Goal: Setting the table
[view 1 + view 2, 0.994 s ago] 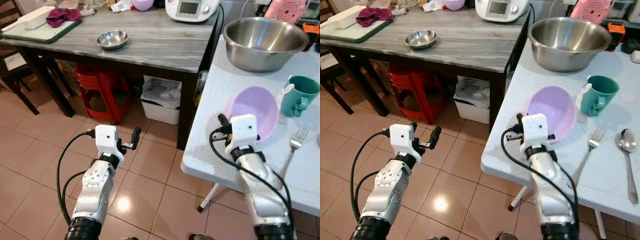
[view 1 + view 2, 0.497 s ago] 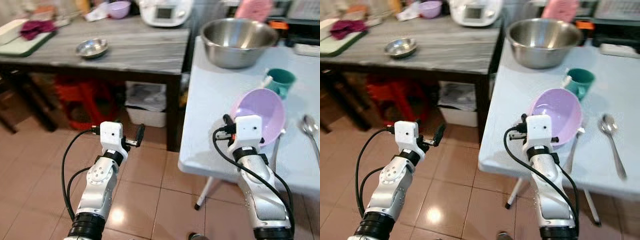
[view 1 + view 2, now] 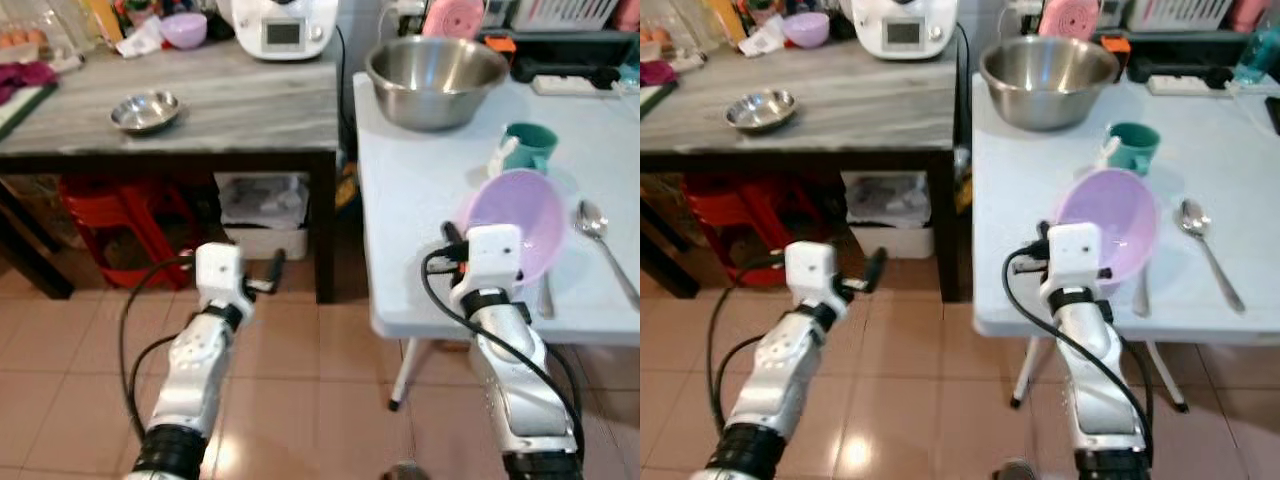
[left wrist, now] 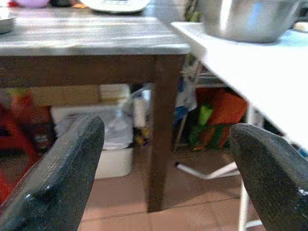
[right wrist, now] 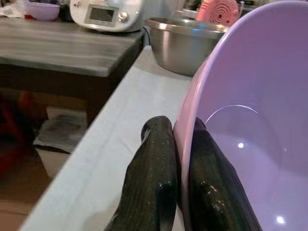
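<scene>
Lilac bowl tilted over white table; rim clenched in right hand.

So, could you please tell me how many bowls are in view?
4: a purple bowl held by the right gripper, a large steel bowl on the white table, a small steel bowl and a small purple bowl on the grey table. Others may be hidden.

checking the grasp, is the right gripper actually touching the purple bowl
Touching. The right wrist view shows the right gripper with one black finger on each side of the purple bowl, both pressed against its rim with no gap.
</scene>
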### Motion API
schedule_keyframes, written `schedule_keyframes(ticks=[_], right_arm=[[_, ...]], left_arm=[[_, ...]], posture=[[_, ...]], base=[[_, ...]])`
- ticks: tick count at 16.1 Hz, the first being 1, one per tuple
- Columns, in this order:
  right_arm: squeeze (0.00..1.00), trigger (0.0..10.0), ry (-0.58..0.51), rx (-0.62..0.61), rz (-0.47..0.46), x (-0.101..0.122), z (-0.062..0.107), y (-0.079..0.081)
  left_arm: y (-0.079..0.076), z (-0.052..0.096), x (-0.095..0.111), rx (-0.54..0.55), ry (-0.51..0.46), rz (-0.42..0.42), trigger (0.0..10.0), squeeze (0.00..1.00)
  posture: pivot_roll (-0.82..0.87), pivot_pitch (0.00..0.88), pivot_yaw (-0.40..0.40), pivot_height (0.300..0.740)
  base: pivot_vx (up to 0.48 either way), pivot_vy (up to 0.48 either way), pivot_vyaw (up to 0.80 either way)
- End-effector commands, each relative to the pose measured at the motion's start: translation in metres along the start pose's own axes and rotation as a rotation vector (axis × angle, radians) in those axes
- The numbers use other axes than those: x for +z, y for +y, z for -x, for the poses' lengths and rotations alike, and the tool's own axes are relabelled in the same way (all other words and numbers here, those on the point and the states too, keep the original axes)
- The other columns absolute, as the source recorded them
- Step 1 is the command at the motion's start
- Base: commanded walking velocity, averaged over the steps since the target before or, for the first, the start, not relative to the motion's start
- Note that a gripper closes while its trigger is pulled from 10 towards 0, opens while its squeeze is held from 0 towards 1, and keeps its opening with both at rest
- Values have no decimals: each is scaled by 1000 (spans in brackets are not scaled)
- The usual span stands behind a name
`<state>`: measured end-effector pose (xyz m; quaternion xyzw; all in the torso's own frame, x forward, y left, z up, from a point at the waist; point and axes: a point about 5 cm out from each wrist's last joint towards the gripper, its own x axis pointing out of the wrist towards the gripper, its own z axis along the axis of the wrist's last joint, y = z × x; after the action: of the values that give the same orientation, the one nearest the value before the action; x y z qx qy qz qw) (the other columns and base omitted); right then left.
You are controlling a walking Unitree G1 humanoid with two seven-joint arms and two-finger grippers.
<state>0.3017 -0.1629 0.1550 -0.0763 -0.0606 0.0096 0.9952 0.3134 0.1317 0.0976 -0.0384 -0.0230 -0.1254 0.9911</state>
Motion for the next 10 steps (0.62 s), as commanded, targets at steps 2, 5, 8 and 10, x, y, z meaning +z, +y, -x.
schedule_keyframes(ticks=[2, 5, 8, 10], right_arm=[[0, 10000, -29, -27, 4, 7, -1, -10], [0, 10000, -33, -32, 5, 7, 0, -11], [0, 10000, -33, -25, 2, 7, -1, -9], [0, 10000, -32, -21, 7, 6, 0, -11]], left_arm=[[-6, -1, -3, -15, 10, -1, 10000, 0], [-9, -2, -3, -21, 11, 0, 10000, 0], [-11, -3, -4, -23, 10, 1, 10000, 0], [-12, -3, -4, -24, 10, 2, 10000, 0]], posture=[[-238, 94, 96, 740], [-240, 91, 95, 740], [-239, 88, 94, 740], [-238, 90, 98, 740]], base=[[0, 324, 0], [0, 326, 0], [0, 328, -173], [0, 332, -581]])
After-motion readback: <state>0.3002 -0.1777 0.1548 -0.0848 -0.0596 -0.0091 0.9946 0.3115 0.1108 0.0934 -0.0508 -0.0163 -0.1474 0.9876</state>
